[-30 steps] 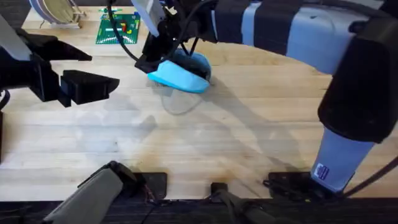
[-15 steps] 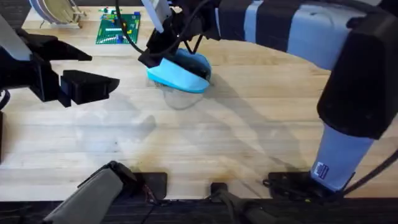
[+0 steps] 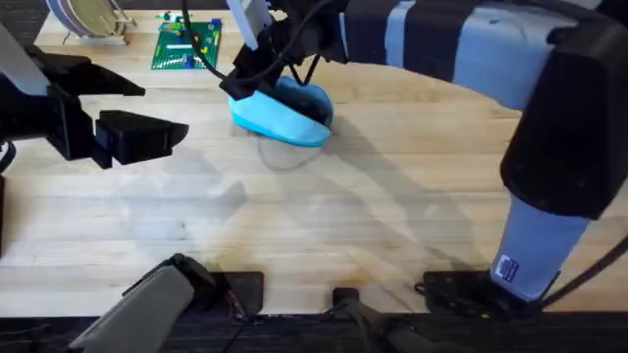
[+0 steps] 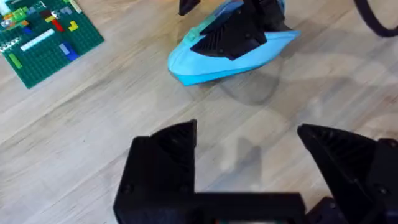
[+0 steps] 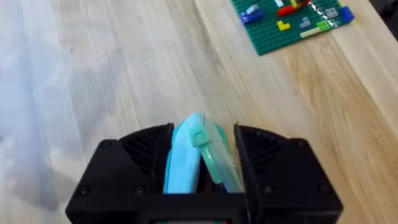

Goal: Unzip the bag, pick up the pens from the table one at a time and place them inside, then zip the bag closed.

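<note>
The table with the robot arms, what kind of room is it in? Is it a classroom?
Probably a robot workshop or lab, not a classroom. Two robot arms work over a bare wooden table; the right gripper is closing around the end of a blue bag, and a green brick baseplate lies at the far edge.

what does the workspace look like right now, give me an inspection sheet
surface: light wooden table, plank grain visible
job's things: blue bag toward the far side, not gripped yet; no pens seen
clutter: green brick baseplate with small coloured bricks at the far edge
grippers: right tool part open, closing around the bag's end; left tool open, hovering short of the bag, holding nothing
cables: black cables run along the right arm above the bag
surroundings: a rack of round plates at the far left corner
</note>
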`<action>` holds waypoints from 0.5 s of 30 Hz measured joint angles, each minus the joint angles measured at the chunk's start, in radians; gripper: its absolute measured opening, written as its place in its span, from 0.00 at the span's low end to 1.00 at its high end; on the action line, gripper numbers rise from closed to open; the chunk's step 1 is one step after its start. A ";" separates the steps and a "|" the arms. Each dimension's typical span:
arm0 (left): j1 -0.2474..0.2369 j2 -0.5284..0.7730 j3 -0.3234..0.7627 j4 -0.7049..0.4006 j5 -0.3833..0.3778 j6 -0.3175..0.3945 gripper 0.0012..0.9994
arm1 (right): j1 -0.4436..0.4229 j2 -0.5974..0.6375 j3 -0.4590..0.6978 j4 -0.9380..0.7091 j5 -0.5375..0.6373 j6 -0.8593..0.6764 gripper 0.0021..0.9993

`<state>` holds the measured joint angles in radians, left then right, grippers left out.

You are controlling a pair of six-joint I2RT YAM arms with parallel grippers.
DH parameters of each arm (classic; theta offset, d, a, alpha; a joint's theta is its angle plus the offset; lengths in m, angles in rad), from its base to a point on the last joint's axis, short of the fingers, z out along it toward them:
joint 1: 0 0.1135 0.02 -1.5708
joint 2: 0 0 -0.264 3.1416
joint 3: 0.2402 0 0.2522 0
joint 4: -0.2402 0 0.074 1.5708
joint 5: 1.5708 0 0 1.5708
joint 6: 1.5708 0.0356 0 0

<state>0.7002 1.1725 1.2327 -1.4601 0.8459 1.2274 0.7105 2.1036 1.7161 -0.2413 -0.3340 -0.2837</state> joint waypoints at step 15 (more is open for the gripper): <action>0.000 0.000 0.000 0.000 0.000 0.000 0.99 | 0.000 0.058 0.003 -0.005 0.000 0.007 0.52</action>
<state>0.7002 1.1725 1.2327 -1.4601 0.8459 1.2274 0.7105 2.1616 1.7187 -0.2459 -0.3340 -0.2762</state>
